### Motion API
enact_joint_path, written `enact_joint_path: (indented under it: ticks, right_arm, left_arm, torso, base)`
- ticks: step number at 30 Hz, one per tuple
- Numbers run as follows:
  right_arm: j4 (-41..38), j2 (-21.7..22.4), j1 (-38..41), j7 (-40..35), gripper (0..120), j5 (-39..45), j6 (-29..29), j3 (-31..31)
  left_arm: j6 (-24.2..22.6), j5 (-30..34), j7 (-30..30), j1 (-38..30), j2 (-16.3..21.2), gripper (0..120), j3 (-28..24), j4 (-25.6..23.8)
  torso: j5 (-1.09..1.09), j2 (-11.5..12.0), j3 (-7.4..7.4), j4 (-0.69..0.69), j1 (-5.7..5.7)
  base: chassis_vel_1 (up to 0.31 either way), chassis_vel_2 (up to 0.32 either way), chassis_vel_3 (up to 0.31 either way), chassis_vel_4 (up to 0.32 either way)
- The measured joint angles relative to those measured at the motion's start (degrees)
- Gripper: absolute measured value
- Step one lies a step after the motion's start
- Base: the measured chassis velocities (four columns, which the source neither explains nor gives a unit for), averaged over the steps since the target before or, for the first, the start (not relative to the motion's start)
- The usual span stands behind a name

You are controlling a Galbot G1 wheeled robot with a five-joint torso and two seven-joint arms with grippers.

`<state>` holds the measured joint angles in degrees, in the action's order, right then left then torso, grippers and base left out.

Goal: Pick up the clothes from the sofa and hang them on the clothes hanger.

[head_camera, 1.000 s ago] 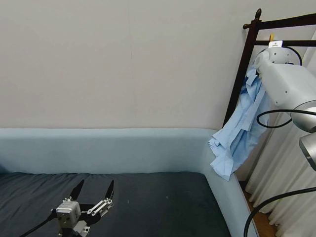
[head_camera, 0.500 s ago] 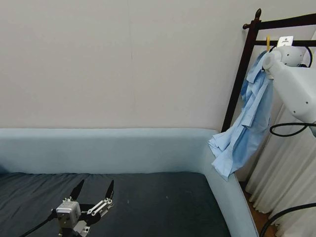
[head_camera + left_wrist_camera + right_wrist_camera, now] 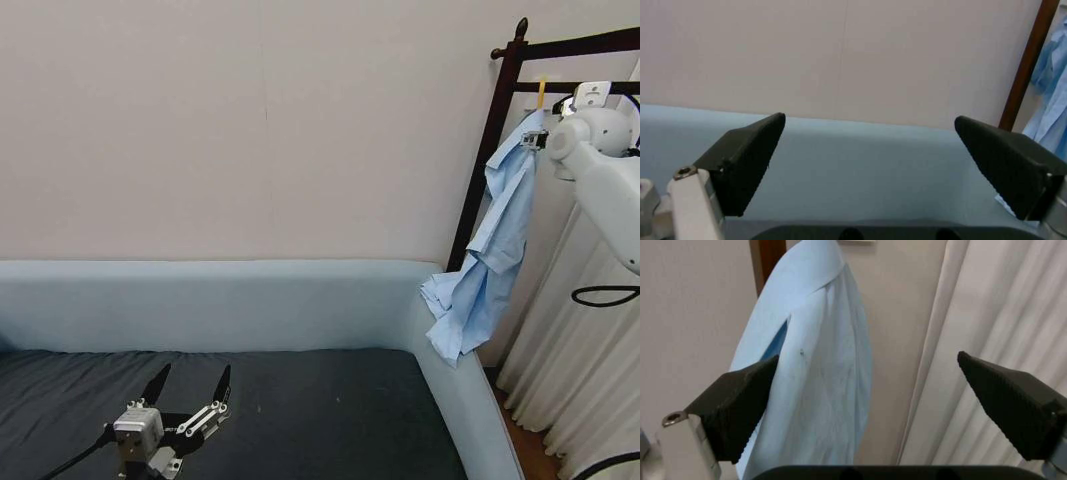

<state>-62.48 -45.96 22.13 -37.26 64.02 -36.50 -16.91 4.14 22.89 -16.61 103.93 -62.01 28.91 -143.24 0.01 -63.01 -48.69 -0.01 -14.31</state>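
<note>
left gripper (image 3: pixel 195 372) parked low over the dark sofa seat (image 3: pixel 330 400), jaws wide apart, holding nothing. pale blue sofa back (image 3: pixel 220 305) sits behind it.

further out on the right, the blue shirt (image 3: pixel 495 250) drapes from the top of the dark wooden rack (image 3: pixel 488 160). its lower folds hang by the sofa's corner; can't tell if they touch it. right gripper (image 3: pixel 867 360) is up at the shirt's top edge. in the right wrist view its jaws are spread wide with nothing pinched, and the shirt hangs just beyond them. white curtain (image 3: pixel 570 380) is behind the rack.

my read: we're at the end of the hang step and the shirt's weight looks to be on the rack. the next move calls for a straight retreat of the right arm, clear of the fabric so it isn't snagged and pulled off.
</note>
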Motion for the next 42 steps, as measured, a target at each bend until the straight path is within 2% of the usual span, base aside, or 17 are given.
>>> enact_joint_path:
  ticks: [19, 30, 34, 39, 42]
  right_arm:
    - [-27.3, 13.9, -11.8, -3.3, 100, 7.2, 3.0, 2.1]
    - [-29.4, 14.8, -13.2, -3.5, 100, 7.6, 3.5, 2.6]
    - [-33.1, 15.2, -19.2, -2.1, 100, 6.4, 5.8, 6.7]
    - [-33.5, 15.3, -21.2, -2.1, 100, 6.5, 6.0, 7.1]
    - [-34.3, 15.3, -22.6, -2.0, 100, 6.2, 6.4, 8.0]
  left_arm:
    - [0.0, 0.0, 0.0, 0.0, 0.0, 100, 0.0, 0.0]
    - [0.0, 0.0, 0.0, 0.0, 0.0, 100, 0.0, 0.0]
    - [0.0, 0.0, 0.0, 0.0, 0.0, 100, 0.0, 0.0]
    - [0.0, 0.0, 0.0, 0.0, 0.0, 100, 0.0, 0.0]
    - [0.0, 0.0, 0.0, 0.0, 0.0, 100, 0.0, 0.0]
  torso:
    - [0.00, 0.0, 0.00, -0.01, 0.01]
    - [-0.01, 0.0, -0.01, 0.01, 0.00]
    - [0.00, 0.0, -0.01, 0.01, 0.00]
    - [0.02, 0.0, -0.01, 0.00, 0.00]
    - [-0.04, 0.0, 0.00, 0.01, 0.00]
  base:
    - [0.000, 0.000, 0.000, 0.000]
    - [0.000, 0.000, 0.000, 0.000]
    - [0.000, 0.000, 0.000, 0.000]
    - [0.000, 0.000, 0.000, 0.000]
    - [0.000, 0.000, 0.000, 0.000]
